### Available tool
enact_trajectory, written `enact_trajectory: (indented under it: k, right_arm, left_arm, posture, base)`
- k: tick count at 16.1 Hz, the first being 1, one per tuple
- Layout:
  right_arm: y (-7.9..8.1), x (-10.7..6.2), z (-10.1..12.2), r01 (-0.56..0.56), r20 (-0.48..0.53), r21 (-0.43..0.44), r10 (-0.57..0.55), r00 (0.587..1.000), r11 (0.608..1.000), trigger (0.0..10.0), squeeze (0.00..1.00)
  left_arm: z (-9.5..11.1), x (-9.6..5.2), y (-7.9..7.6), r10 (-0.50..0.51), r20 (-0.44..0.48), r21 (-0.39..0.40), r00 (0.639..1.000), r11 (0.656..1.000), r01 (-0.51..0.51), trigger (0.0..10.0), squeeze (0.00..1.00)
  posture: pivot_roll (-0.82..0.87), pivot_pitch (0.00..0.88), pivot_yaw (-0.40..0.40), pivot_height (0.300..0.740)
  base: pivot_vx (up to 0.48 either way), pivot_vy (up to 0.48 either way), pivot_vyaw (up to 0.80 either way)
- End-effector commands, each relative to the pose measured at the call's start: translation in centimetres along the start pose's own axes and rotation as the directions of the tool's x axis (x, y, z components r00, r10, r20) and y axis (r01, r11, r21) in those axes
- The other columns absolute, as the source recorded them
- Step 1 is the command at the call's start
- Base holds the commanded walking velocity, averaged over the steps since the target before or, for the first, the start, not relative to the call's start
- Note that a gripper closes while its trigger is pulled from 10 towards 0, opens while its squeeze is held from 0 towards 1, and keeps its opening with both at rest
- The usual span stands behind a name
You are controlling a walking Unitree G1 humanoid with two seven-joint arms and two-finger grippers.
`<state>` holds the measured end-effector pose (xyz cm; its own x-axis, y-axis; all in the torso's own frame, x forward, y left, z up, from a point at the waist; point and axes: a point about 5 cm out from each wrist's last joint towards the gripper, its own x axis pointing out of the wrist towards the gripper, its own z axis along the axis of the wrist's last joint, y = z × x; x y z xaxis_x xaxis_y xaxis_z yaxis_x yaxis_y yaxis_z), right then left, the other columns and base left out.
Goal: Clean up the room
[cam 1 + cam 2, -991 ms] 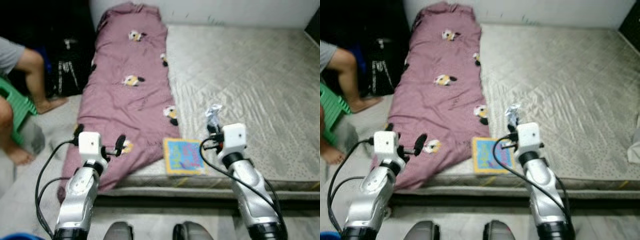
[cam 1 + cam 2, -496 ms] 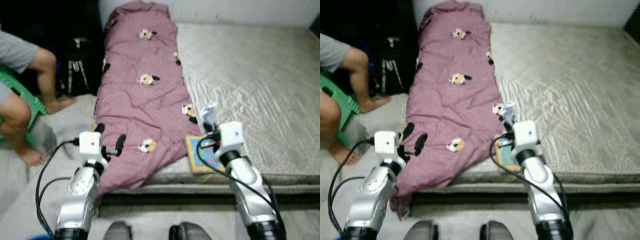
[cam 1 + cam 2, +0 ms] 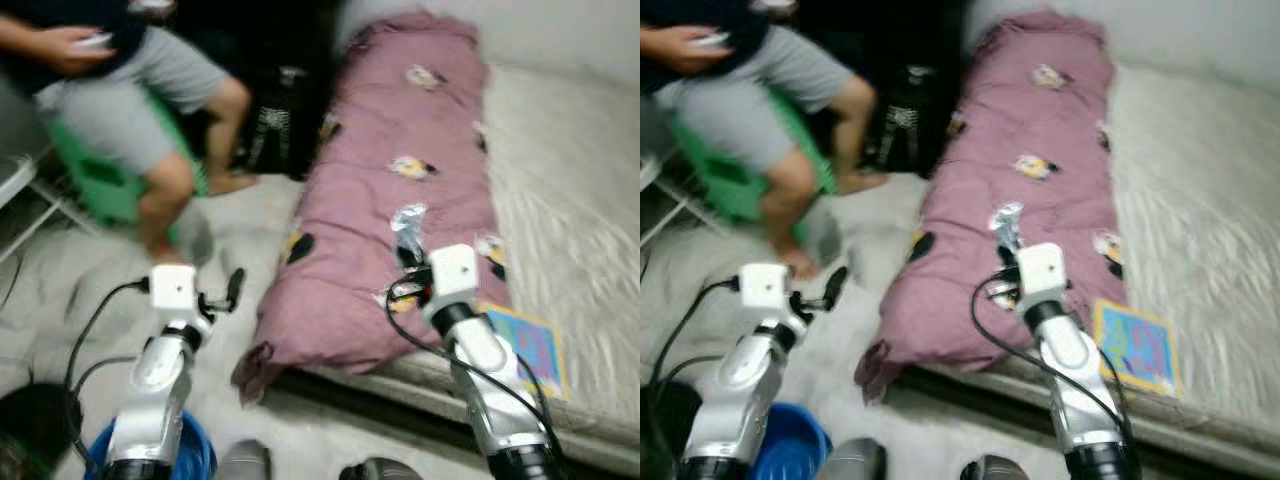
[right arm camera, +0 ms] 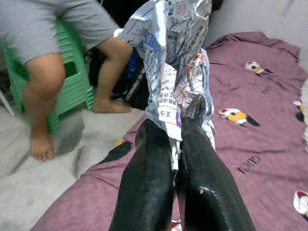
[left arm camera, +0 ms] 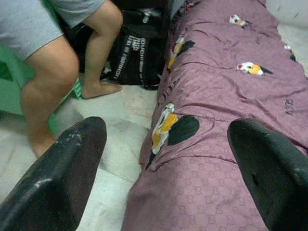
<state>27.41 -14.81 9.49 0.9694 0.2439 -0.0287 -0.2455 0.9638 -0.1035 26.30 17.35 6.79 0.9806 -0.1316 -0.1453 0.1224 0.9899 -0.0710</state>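
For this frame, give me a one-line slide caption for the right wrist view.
Right gripper, jaws shut on a crumpled printed wrapper, above the purple blanket; a person sits on a green stool.

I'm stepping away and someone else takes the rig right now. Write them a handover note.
Right gripper: shut on a crumpled printed wrapper, held up over the purple blanket at the mattress edge.
Left gripper: open, holding nothing, out over the floor beside the blanket.
Nearby: a colourful booklet lies on the mattress's front edge; a blue basin sits on the floor by the robot's left arm; a person sits on a green stool ahead to the left.
Done: wrapper picked up.
Left: drop the wrapper somewhere suitable, possibly the basin, then deal with the booklet and blanket.
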Motion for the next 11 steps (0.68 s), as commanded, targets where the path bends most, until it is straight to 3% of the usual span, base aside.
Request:
enact_trajectory:
  k: [1, 11]
  right_arm:
    - [0.24, 0.07, 0.26, -0.006, 0.013, -0.001, 0.006, 1.0, 1.0, 10.0, 0.0]
    - [0.22, 0.15, 0.36, -0.003, 0.02, -0.005, 0.003, 1.0, 1.0, 10.0, 0.0]
  left_arm:
    - [-0.11, -0.34, 0.66, 0.025, -0.008, 0.006, 1.0, 1.0, -0.025, 10.0, 0.0]
    - [-0.12, -0.23, 0.67, 0.022, -0.012, 0.007, 1.0, 1.0, -0.022, 10.0, 0.0]
  posture:
    - [-0.02, 0.093, -0.034, 0.74]
    - [-0.02, 0.097, -0.034, 0.74]
  base:
    - [0.0, 0.0, 0.8]
    - [0.0, 0.0, 0.8]
